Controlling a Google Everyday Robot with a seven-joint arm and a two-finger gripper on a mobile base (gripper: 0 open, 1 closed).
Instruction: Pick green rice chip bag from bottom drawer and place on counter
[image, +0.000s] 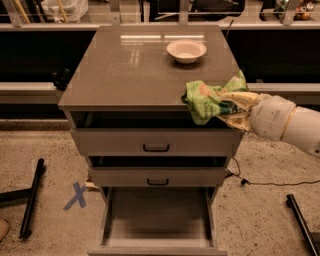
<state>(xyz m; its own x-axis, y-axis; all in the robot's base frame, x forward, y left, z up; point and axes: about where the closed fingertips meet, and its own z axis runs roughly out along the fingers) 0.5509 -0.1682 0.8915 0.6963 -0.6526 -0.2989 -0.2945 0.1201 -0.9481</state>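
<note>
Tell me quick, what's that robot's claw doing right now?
Gripper: closed on the green bag, at the counter's front right edge.

White bowl (186, 50) upright, back right of the counter (125, 75). Two drawer fronts (115, 142) with black handles (156, 148) below it. Blue tape X (76, 195) on the speckled floor (260, 220), left; black bar (31, 197) left of it. Black cable (265, 183) on floor, right. Gripper (227, 107) at counter's front-right corner.
</note>
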